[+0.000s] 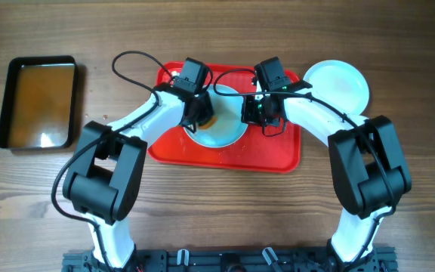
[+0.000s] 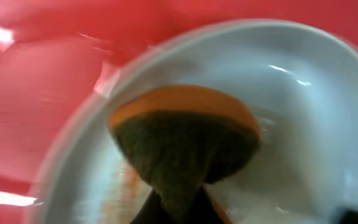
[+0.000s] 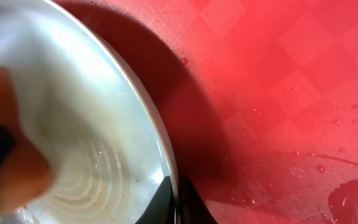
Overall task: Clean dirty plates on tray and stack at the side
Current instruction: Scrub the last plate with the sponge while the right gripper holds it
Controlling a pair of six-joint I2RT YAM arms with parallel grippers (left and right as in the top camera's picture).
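Observation:
A pale blue-white plate (image 1: 221, 125) lies on the red tray (image 1: 225, 155). My left gripper (image 1: 198, 113) is shut on an orange-and-green sponge (image 2: 185, 140), which presses on the wet inside of the plate (image 2: 303, 124); orange smears show by the sponge. My right gripper (image 1: 254, 112) is shut on the plate's right rim (image 3: 166, 168), one finger inside and one outside. The sponge also shows at the left of the right wrist view (image 3: 8, 162). A clean white plate (image 1: 338, 85) lies on the table to the right of the tray.
A black rectangular bin (image 1: 40, 102) with brownish liquid stands at the far left. Water drops lie on the tray surface (image 3: 347, 199). Cables run from both wrists over the tray's back edge.

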